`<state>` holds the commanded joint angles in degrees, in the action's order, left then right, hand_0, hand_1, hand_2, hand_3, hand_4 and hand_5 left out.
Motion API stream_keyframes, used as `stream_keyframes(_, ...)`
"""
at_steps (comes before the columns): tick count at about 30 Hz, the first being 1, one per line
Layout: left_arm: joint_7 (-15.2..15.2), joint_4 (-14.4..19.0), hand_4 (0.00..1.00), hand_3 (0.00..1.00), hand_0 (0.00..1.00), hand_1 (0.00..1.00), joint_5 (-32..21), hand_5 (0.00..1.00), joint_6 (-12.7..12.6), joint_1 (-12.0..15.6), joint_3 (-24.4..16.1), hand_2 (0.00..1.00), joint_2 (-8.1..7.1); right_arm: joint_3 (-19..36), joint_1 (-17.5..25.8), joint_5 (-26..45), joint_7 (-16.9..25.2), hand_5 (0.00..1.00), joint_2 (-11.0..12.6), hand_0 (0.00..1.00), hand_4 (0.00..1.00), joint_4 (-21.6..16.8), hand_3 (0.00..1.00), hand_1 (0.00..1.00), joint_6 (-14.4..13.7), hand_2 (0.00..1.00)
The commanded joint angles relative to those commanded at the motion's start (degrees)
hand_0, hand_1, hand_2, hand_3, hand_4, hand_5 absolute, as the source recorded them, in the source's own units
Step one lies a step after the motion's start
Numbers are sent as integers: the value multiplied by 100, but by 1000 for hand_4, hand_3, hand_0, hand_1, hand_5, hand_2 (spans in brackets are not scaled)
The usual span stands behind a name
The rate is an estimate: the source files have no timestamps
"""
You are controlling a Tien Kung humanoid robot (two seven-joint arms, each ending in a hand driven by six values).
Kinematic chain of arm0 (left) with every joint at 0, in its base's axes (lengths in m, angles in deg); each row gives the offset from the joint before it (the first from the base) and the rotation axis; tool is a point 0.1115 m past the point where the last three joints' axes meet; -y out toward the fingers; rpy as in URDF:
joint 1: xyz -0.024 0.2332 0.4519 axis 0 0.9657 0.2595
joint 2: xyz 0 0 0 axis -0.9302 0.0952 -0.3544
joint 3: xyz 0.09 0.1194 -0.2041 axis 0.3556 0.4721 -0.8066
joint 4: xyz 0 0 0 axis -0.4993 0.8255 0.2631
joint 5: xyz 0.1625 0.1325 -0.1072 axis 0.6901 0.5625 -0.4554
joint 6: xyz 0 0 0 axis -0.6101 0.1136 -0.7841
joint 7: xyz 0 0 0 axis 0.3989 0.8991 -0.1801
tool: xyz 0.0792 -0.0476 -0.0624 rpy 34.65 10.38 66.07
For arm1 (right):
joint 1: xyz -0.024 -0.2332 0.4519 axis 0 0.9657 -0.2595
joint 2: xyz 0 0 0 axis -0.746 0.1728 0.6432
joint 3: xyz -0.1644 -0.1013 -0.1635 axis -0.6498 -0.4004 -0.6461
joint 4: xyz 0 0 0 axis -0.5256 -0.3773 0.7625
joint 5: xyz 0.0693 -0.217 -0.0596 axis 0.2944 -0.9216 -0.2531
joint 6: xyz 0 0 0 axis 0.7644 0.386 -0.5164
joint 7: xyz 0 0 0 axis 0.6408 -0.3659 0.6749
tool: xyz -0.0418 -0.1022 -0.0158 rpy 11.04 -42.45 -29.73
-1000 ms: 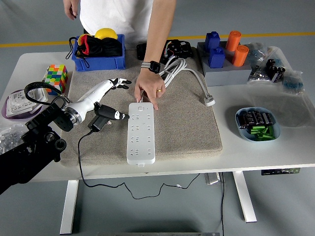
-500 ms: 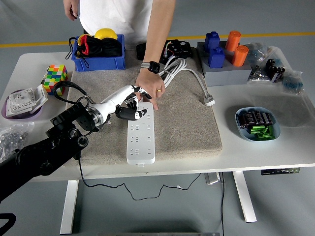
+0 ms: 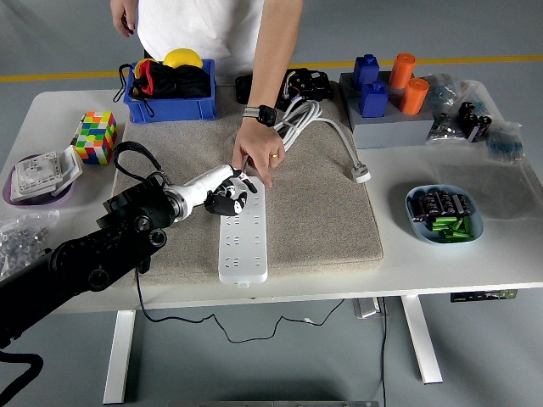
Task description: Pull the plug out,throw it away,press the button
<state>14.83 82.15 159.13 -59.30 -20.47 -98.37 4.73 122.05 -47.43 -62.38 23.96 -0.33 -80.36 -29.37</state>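
Note:
A white power strip [image 3: 244, 242] lies lengthwise on the beige mat [image 3: 322, 212]. My left hand [image 3: 231, 193], white with black fingers, hovers over the strip's far left end, fingers curled and holding nothing. A person's hand [image 3: 257, 154] presses down on the strip's far end, right beside my fingertips. The black plug is hidden behind my forearm; only its thin black cable [image 3: 144, 298] shows, running off the table's near edge. No plug sits in the strip's visible sockets.
A blue bin [image 3: 170, 106] and a colour cube [image 3: 96, 136] stand at the back left. A white cord with its plug [image 3: 361, 175] lies on the mat's right. At the right are a grey tray of blocks [image 3: 386, 127] and a bowl of batteries [image 3: 444, 214].
My left arm swung right from the mat's left part, where the black plug lay, to the strip's far end. The hand's fingers curled in. The person's hand stayed put.

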Motion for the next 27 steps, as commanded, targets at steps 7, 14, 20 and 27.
stream_keyframes(7, 36, -179, 342, 651, 5, 4, 21, 2, -44, -68, 4, 112, 69, -16, -3, 9, 3, 472, 0, 739, 652, 0, 614, 662, -2, 644)
stream_keyframes(14, 93, -413, 348, 655, 3, 3, 127, 2, -77, -174, 22, 112, 137, -7, 0, -3, -10, 472, 5, 739, 652, 0, 614, 662, 0, 644)
stream_keyframes(20, 138, -594, 347, 652, 2, 3, 183, 2, -86, -273, 109, 112, 176, -20, -13, 12, -2, 473, 5, 739, 652, 0, 613, 662, 3, 644)
stream_keyframes(27, 174, -737, 333, 649, 2, 3, 232, 2, -67, -323, 207, 111, 188, -7, -6, 0, -9, 472, 5, 739, 652, 0, 613, 662, 0, 644)
